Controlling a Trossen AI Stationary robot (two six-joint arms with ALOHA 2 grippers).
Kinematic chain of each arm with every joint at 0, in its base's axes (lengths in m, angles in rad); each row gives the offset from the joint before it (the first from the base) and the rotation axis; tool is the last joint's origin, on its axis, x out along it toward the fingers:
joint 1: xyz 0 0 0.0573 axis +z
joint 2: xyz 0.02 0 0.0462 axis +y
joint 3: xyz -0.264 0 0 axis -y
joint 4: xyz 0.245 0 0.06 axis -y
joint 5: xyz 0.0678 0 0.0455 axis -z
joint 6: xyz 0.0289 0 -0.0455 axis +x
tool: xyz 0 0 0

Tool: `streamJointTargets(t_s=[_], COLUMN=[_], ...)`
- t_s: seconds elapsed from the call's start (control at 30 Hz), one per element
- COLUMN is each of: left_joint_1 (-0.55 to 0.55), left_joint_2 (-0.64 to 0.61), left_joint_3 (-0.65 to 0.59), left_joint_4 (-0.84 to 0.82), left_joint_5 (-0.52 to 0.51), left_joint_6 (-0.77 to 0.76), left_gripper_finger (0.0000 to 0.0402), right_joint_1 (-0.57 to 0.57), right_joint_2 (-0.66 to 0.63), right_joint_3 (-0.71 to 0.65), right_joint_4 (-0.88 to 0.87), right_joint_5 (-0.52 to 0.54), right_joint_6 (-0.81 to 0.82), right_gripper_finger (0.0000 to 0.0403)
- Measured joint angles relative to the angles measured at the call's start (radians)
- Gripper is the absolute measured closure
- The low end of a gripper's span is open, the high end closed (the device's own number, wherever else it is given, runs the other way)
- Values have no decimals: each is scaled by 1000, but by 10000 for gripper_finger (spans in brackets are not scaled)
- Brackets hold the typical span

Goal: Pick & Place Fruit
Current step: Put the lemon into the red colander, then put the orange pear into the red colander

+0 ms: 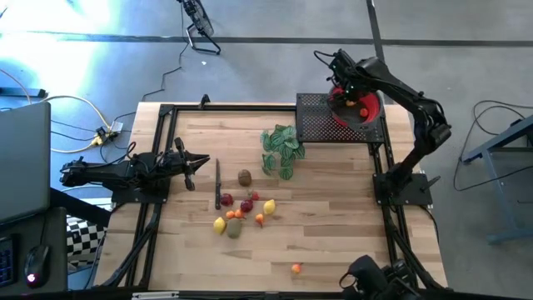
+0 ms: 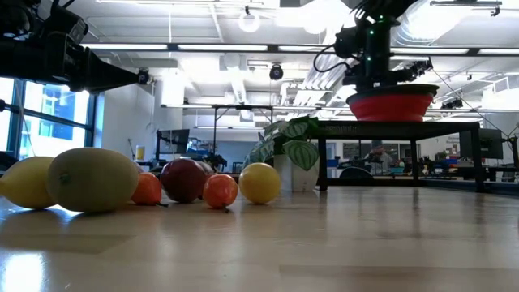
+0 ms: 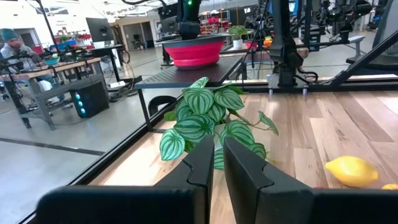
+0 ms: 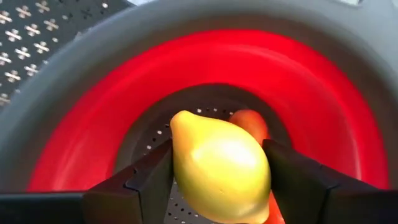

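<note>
Grey floor [image 1: 275,62] surrounds wooden bench [image 1: 333,217]; ceiling lights [image 2: 251,20] overhead, windows [image 2: 40,122] at 9 o'clock.

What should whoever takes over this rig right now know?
Right tool: opening around a yellow toy lemon, over the round red bowl with grey rim on the black perforated stand.
Left tool: shut, empty, waiting at the table's left.
Done: an orange-red fruit lies in the bowl.
Left: release the lemon; move the small toy fruits mid-table and the stray orange piece.
</note>
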Motion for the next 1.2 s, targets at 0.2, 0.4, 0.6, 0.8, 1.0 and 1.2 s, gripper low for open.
streamJointTargets(t_s=[0.2,0.4,0.6,0.8,1.0,1.2], left_joint_1=[0,0,0,0,0,0], left_joint_2=[0,0,0,0,0,0], left_joint_3=[0,0,0,0,0,0], left_joint_4=[0,0,0,0,0,0], left_joint_5=[0,0,0,0,0,0], left_joint_6=[0,0,0,0,0,0], left_gripper_finger=[368,368,368,368,368,368], right_joint_1=[0,0,0,4,5,25], right_joint_2=[0,0,-1,-21,-80,-160], right_joint_3=[0,0,0,0,0,0], right_joint_4=[-13,-14,-20,-24,-24,-24], right_joint_5=[-2,3,6,6,5,-1], right_joint_6=[-17,-33,-49,-70,-64,-23], right_gripper_finger=[154,150,150,149,149,149])
